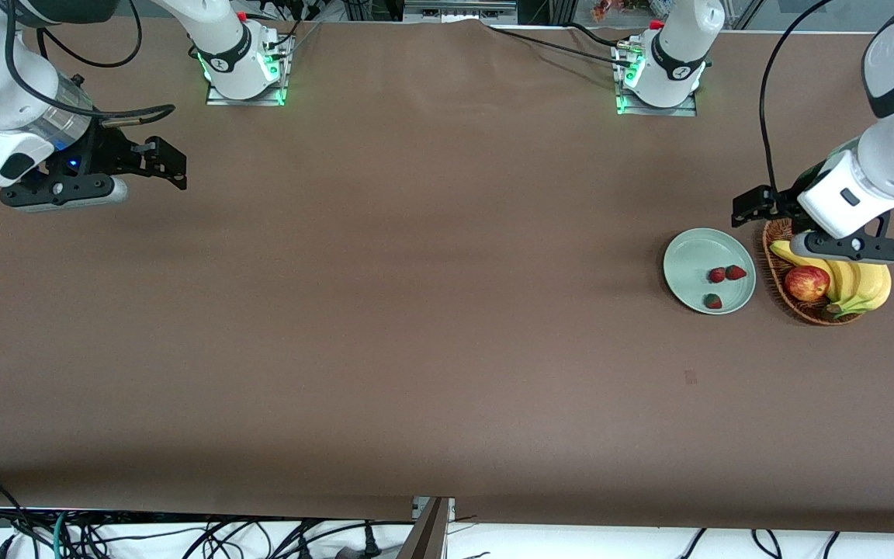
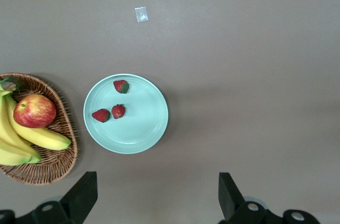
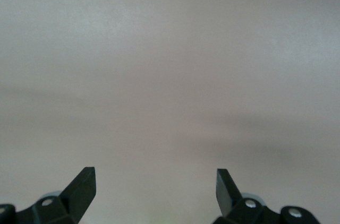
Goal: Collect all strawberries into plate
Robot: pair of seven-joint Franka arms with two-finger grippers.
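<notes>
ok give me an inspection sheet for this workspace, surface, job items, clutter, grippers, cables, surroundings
surface: brown table, with a small pale scrap lying on it nearer the front camera than the plate
job's things: three strawberries all lie in the plate
clutter: wicker basket beside the plate, holding an apple and bananas
grippers: left gripper open, empty, over the table by the plate and basket; right gripper open, empty, waiting over bare table at the right arm's end
cables: black cables run along the table edge by the bases; more hang below the edge nearest the front camera
surroundings: metal frames and equipment past the far edge of the table; white floor and a metal leg past the near edge
</notes>
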